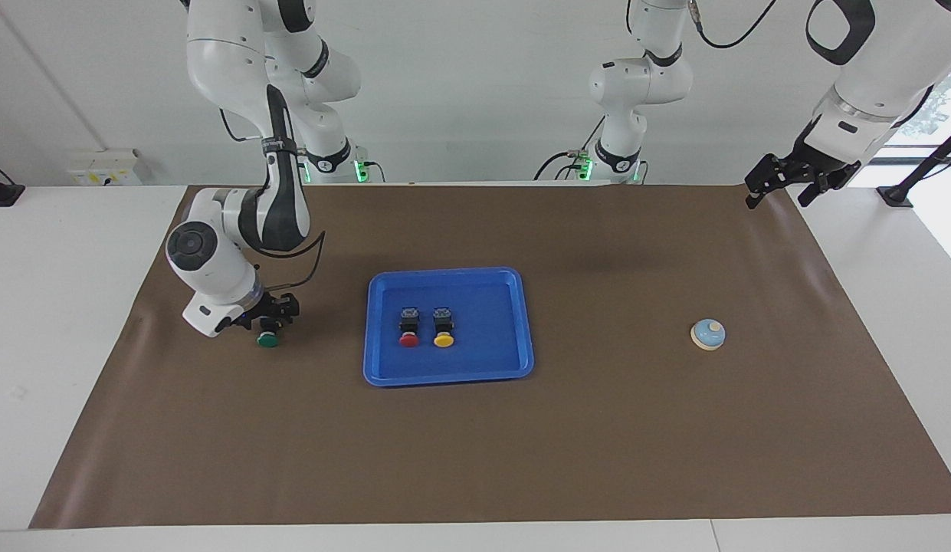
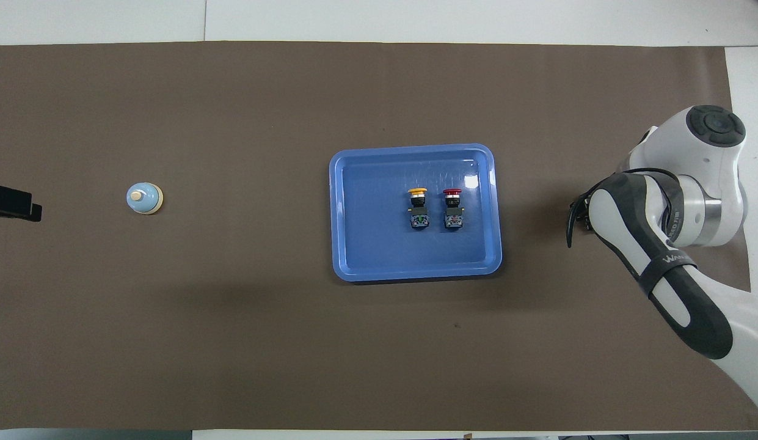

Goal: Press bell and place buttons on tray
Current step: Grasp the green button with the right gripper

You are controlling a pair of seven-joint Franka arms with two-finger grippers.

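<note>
- My right gripper (image 1: 270, 322) sits low at the green button (image 1: 267, 340) on the mat toward my right arm's end; I cannot tell whether it grips it.
- My left gripper (image 1: 778, 184) waits, fingers spread, holding nothing.
- 2 buttons, the red button (image 1: 408, 338) and the yellow button (image 1: 444, 338), lie in the tray (image 1: 513, 360).
- The bell (image 1: 708, 334) stands toward my left arm's end.

The right gripper (image 1: 270, 322) hangs low near the table's right-arm end, wrist bent down. The left gripper (image 1: 782, 182) waits raised, fingers apart, over the middle of the left-arm end.

White counter (image 1: 77, 368) carries a brown mat (image 1: 598, 445); on the mat: blue tray (image 1: 521, 322), bell (image 1: 708, 335), green button (image 1: 268, 340).
</note>
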